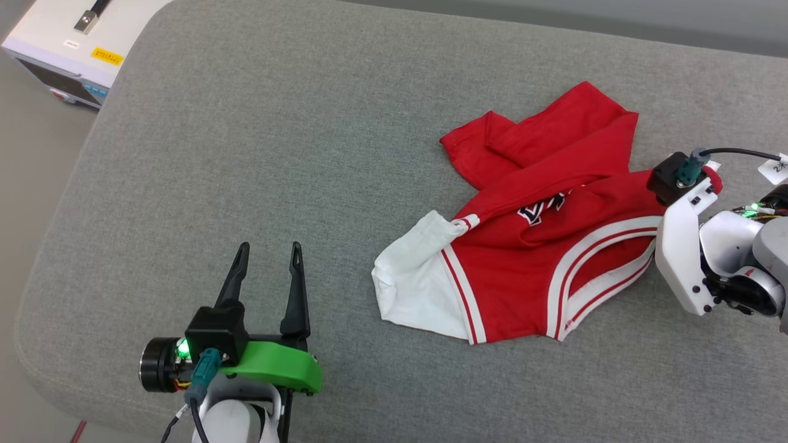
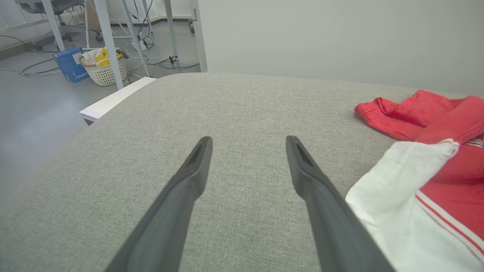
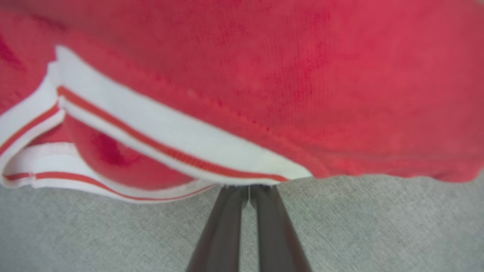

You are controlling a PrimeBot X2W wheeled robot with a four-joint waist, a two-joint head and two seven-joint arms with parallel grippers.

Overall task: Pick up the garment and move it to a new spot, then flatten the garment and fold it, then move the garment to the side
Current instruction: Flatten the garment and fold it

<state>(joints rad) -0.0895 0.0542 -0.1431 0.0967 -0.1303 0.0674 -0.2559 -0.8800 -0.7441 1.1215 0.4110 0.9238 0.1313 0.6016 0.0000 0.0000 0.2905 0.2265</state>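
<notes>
Holding the left gripper (image 1: 271,247) at the near left, fingers spread wide and empty above the grey padded surface (image 1: 246,123); seeing the garment (image 1: 523,271) lying crumpled right of centre, white sleeve (image 1: 412,277) toward the left, red body bunched toward the far side; pinching its white striped trim (image 3: 170,136) at the right edge with the right gripper (image 3: 248,187), fingers pressed together on it; judging the cloth soft, thin and light, likely drooping when lifted, and favouring doubled trim or a seam as the hold
</notes>
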